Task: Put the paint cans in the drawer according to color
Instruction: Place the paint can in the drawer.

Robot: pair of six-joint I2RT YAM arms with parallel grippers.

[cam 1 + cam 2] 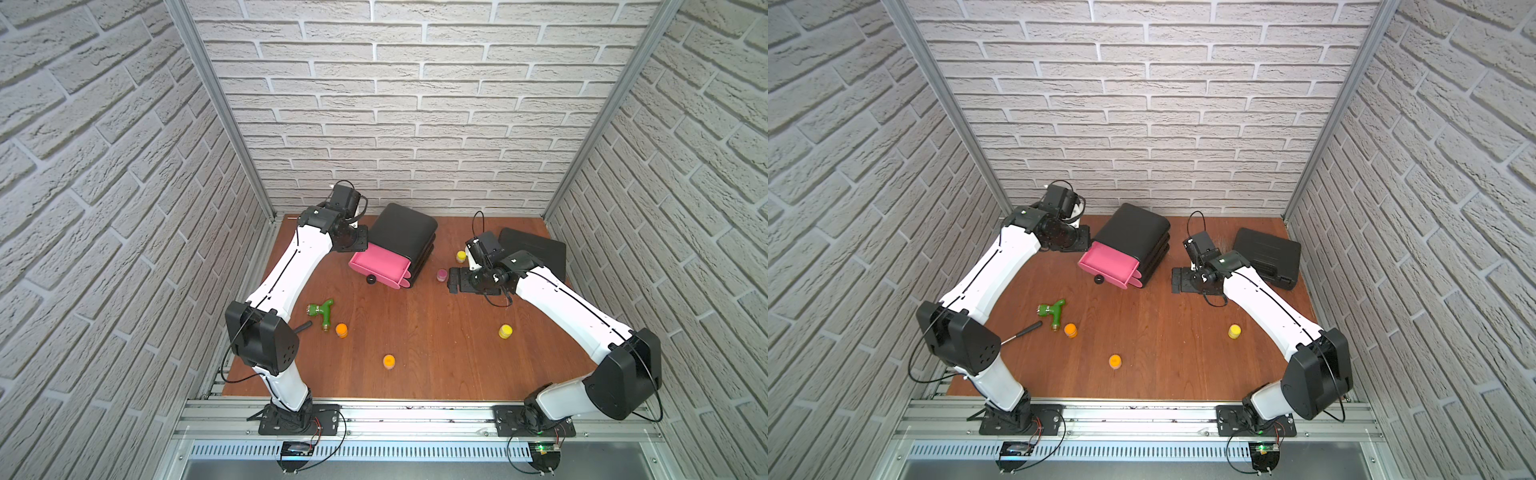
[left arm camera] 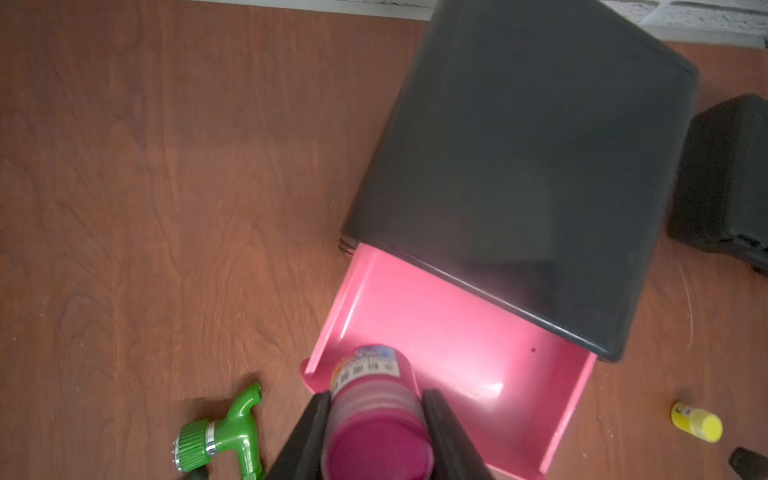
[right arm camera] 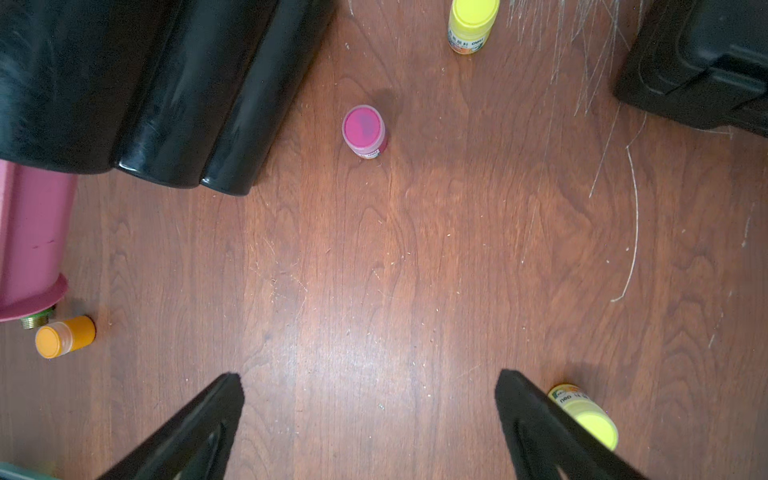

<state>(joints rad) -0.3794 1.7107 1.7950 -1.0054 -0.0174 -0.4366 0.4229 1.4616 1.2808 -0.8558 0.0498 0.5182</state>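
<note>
Left end effector (image 2: 376, 397): closed on a magenta can (image 2: 376, 419), one finger on each side of its body. The can is a stubby round jar with a translucent pink wall and a printed label band at one end. Its long axis runs away from the wrist, magenta end toward the wrist camera and labelled end toward the drawer floor.

The can hangs over a front corner of the top drawer (image 1: 380, 266). It does not touch the floor.

The drawer is pink with a black ball knob (image 1: 371, 279), pulled out of the black cabinet (image 1: 403, 230) toward the left arm's side.

A second magenta can (image 1: 442, 274) stands upright on the surface (image 1: 415, 332), between the cabinet and the right end effector (image 3: 369, 378), whose jaws are spread wide with nothing between them.

Far yellow can (image 1: 461, 256), near yellow can (image 1: 505, 331), left orange can (image 1: 341, 330) and near orange can (image 1: 389, 361) stand well apart.
</note>
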